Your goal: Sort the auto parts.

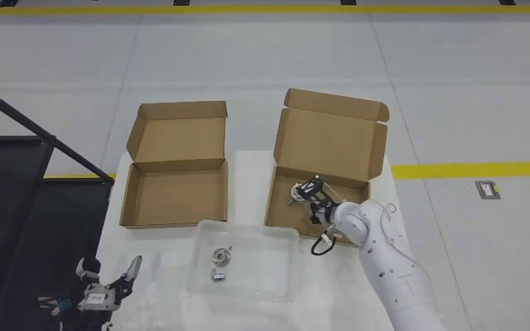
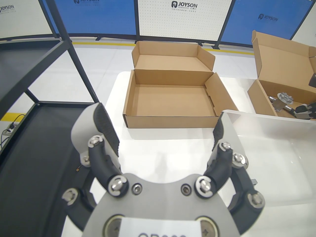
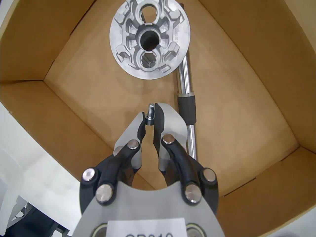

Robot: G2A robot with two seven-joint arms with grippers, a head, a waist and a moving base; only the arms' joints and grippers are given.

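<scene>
My right gripper (image 3: 150,117) hangs inside the right cardboard box (image 3: 246,57), shut on a small threaded bolt (image 3: 149,115). Below it on the box floor lie a round cast metal disc (image 3: 150,41) and a chrome rod with a black sleeve (image 3: 187,102). From above, that gripper (image 1: 310,192) is over the right box (image 1: 286,217). A clear plastic tray (image 1: 273,285) at the table's front holds a metal ring part (image 1: 222,255) and a small metal piece (image 1: 217,275). My left gripper (image 2: 161,124) stands open and empty off the table's left front corner (image 1: 110,285).
The left cardboard box (image 1: 174,197) is open with nothing in it; in the left wrist view the same box (image 2: 170,99) lies ahead. A black metal rack (image 2: 37,80) stands close to the left of the table. The boxes' raised lids (image 1: 331,136) stand behind them.
</scene>
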